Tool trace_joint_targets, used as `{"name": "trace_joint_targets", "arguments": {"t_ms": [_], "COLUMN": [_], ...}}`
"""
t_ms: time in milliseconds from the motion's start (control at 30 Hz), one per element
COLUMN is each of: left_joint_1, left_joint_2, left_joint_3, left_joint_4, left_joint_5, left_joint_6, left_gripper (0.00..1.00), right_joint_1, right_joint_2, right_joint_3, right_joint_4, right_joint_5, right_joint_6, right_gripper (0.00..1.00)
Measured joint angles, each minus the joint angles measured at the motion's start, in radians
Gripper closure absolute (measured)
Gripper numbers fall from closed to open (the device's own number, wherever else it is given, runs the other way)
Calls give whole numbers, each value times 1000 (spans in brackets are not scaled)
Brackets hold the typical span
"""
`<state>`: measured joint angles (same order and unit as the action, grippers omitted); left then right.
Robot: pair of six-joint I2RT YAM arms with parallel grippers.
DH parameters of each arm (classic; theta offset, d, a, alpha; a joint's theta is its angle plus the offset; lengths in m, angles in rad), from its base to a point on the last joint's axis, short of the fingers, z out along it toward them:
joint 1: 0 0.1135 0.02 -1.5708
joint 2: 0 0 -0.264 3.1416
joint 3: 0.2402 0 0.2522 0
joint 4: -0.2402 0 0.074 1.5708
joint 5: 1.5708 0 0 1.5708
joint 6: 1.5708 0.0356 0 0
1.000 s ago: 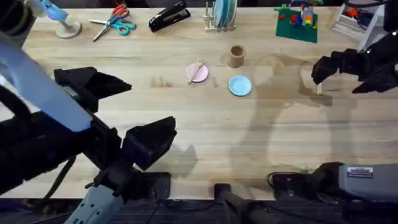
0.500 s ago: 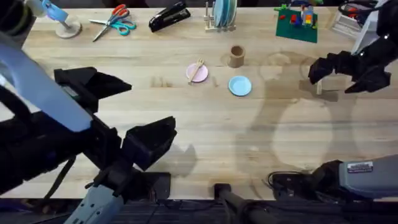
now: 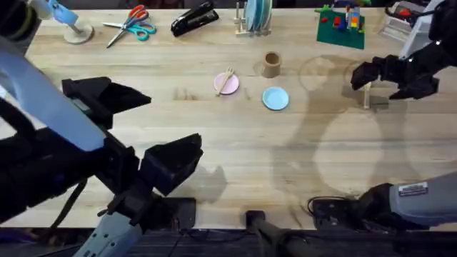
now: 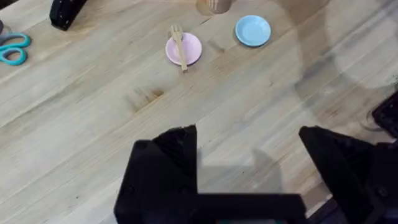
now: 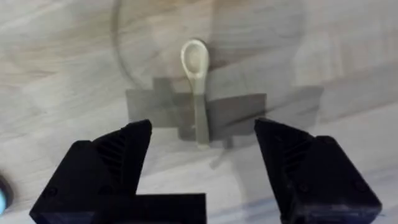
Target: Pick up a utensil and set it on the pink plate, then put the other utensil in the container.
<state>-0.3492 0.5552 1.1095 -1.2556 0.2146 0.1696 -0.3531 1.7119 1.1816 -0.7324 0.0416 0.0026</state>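
Right hand, overhead: right hand point(image 3: 368, 80) hovers over the tabletop point(image 3: 214, 143) at about 3 o'clock from the blue plate point(image 3: 275, 98), directly above the spoon point(image 3: 367, 100); placed there, I judge, to line up a grasp.
Left hand, overhead: left hand point(image 3: 132, 125) sits raised at 8 o'clock, fingers spread wide with nothing between them, parked clear of the work.
Fork, overhead: fork point(image 3: 228, 77) lies across the pink plate point(image 3: 226, 83), so the first half looks done.
Container, overhead: container point(image 3: 270, 64) stands upright at 2 o'clock from the pink plate, well apart from the spoon; a carry across is needed.
Left wrist view: left hand point(image 4: 249, 162) open and empty; fork point(image 4: 180, 45) on pink plate point(image 4: 185, 48), blue plate point(image 4: 253, 30) beside it.
Right wrist view: right hand point(image 5: 202, 158) spread wide, gripping nothing; spoon point(image 5: 198, 87) lies flat between the fingers' line, bowl pointing away, handle centred for a pinch across its width.
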Motion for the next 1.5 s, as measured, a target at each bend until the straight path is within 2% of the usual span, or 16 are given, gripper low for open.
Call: {"name": "trace_joint_targets", "arguments": {"t_ms": [267, 500, 733, 1300, 1367, 1500], "left_joint_1": [0, 0, 0, 0, 0, 0], "left_joint_2": [0, 0, 0, 0, 0, 0], "left_joint_3": [0, 0, 0, 0, 0, 0], "left_joint_4": [0, 0, 0, 0, 0, 0], "left_joint_5": [0, 0, 0, 0, 0, 0], "left_joint_6": [0, 0, 0, 0, 0, 0], "left_gripper": [5, 6, 6, 6, 6, 6], "right_joint_1": [0, 0, 0, 0, 0, -4], "right_joint_2": [11, 20, 83, 99, 99, 101], "right_joint_3": [0, 0, 0, 14, 14, 16], "right_joint_4": [82, 81, 82, 77, 78, 89], "right_joint_5": [-25, -31, -29, -24, -21, -20], "right_joint_6": [-23, -27, -30, -30, -30, -34], "right_gripper": [7, 7, 7, 12, 80, 508]}}
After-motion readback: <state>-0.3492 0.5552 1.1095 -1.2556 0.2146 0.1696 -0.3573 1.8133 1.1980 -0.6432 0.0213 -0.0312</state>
